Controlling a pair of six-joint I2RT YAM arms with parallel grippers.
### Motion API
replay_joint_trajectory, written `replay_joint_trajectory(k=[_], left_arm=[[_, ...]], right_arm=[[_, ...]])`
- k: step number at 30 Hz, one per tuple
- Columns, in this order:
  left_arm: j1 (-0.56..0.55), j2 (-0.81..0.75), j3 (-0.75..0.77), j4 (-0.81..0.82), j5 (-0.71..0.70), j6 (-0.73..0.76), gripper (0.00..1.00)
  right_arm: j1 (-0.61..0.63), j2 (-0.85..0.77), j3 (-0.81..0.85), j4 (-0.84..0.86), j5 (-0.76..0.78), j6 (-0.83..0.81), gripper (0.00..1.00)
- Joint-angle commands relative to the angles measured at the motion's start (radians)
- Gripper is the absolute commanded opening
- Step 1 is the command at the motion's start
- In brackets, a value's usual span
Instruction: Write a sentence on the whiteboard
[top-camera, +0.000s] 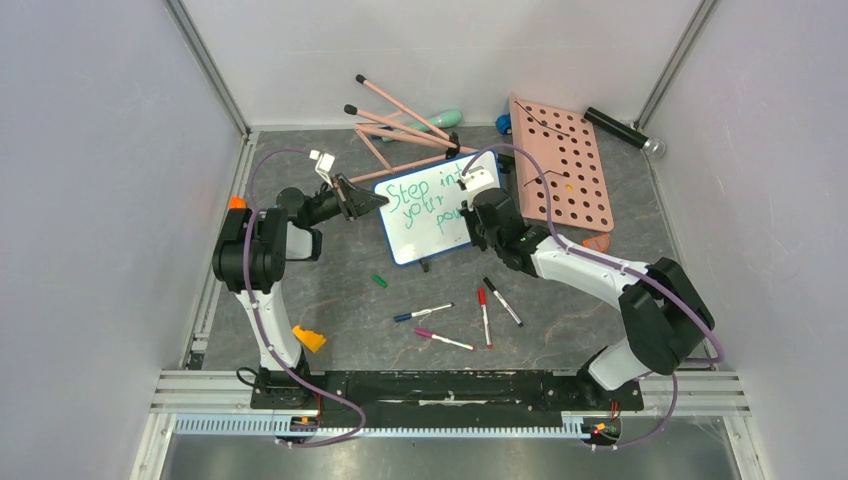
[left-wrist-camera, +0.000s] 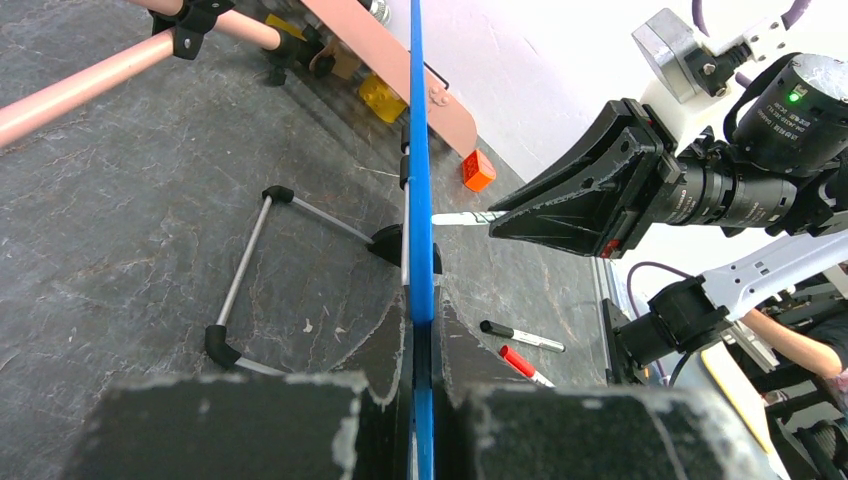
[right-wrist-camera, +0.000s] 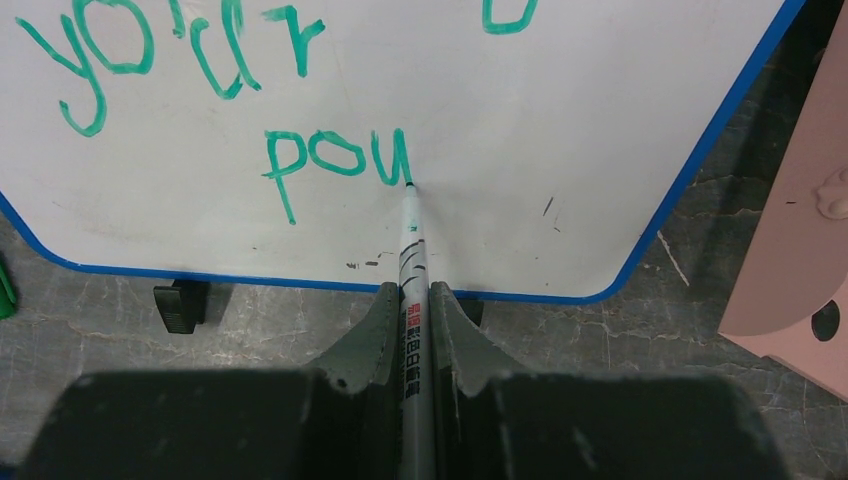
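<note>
pink pegboard (top-camera: 560, 165) back-right | four markers (top-camera: 484, 315) front | perhaps a green cap (top-camera: 379, 281) | orange wedge (top-camera: 309, 339)

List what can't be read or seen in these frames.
- Top view: the right claw covers the ends of the sentence's first and third lines on the whiteboard.
- Right wrist view: first line cut off by the top edge; marker's rear hidden inside the claw.
- Left wrist view: whiteboard edge-on in the left claw, writing face unseen.
</note>
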Motion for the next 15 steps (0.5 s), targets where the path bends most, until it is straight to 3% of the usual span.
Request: replay_joint_trajectory(k=[1, 15], left_arm=[[0.003, 0.012, 0.025, 0.074, 0.02, 0.018, 0.02], [0.003, 0.011, 0.024, 0.074, 0.02, 0.018, 0.02]], right_arm=[[-0.012, -0.012, 0.005, 0.017, 0.027, 0.002, 0.0], [-0.032, 0.02, 0.099, 0.005, 0.025, 0.008, 0.0]])
